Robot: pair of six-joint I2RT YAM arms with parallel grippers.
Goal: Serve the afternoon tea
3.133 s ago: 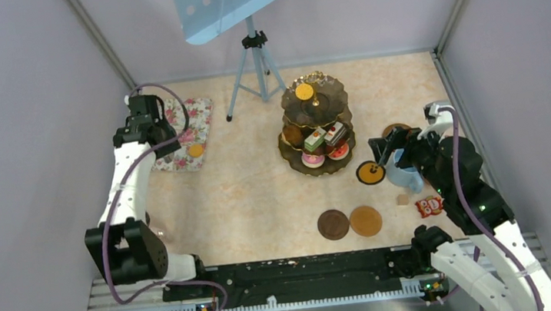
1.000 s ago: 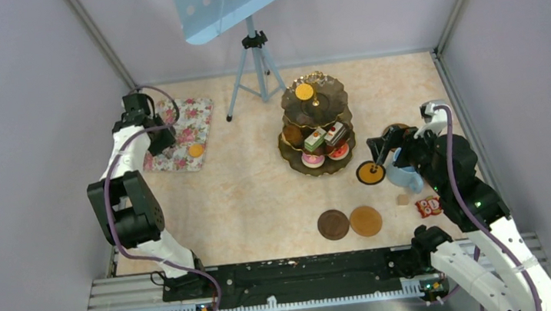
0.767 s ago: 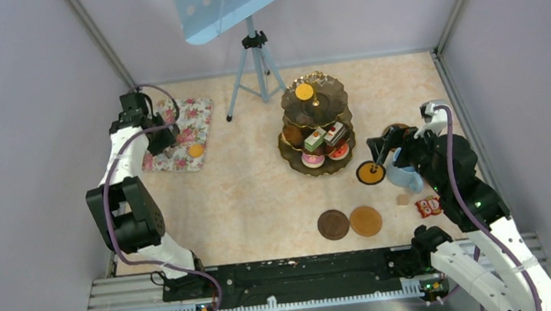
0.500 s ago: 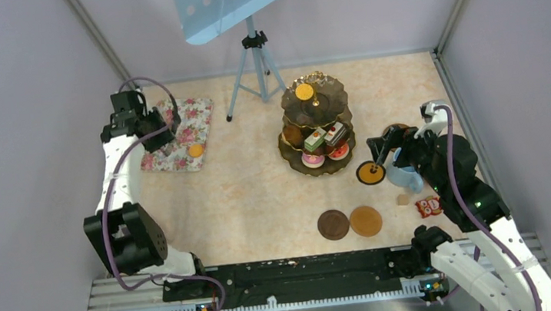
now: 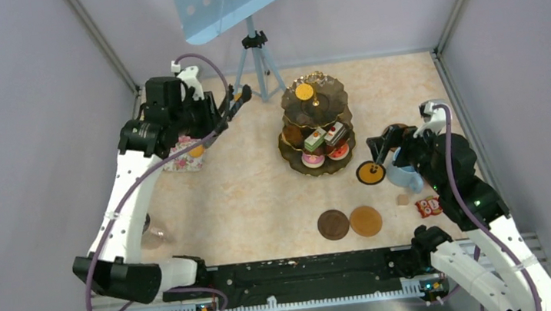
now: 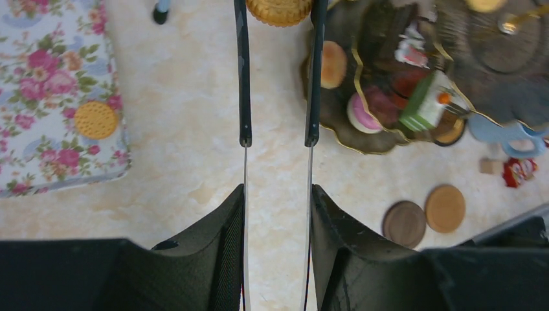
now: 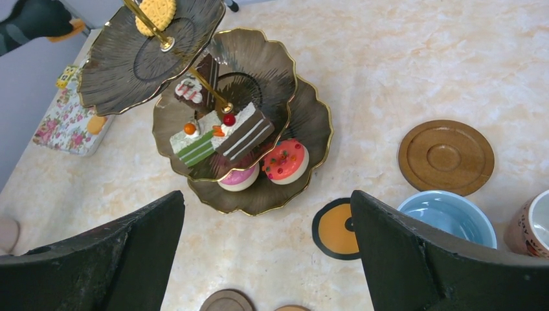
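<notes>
The dark three-tier stand (image 5: 321,164) carries small cakes on its lower tiers and an orange tart (image 5: 304,91) on top. My left gripper (image 5: 207,119) is shut on black tongs (image 6: 243,78) that point toward the stand. The tong tips pinch another orange tart (image 6: 280,8), left of the stand (image 6: 336,123). One more tart (image 6: 96,120) lies on the floral mat (image 6: 45,97). My right gripper (image 7: 268,259) hangs open and empty, right of the stand (image 7: 259,201). A light blue mug (image 7: 447,217) and a small orange-brown mug (image 7: 534,227) stand by its right finger.
Two round brown coasters (image 5: 333,224) (image 5: 366,221) lie near the front and a third (image 7: 445,157) behind the blue mug. A black-rimmed orange disc (image 5: 371,172) lies below the right gripper. A tripod (image 5: 253,57) stands at the back, with a red packet (image 5: 429,206) front right.
My left arm has swung from over the floral mat to the right, carrying the tongs and tart toward the stand. The right arm has stayed put.
</notes>
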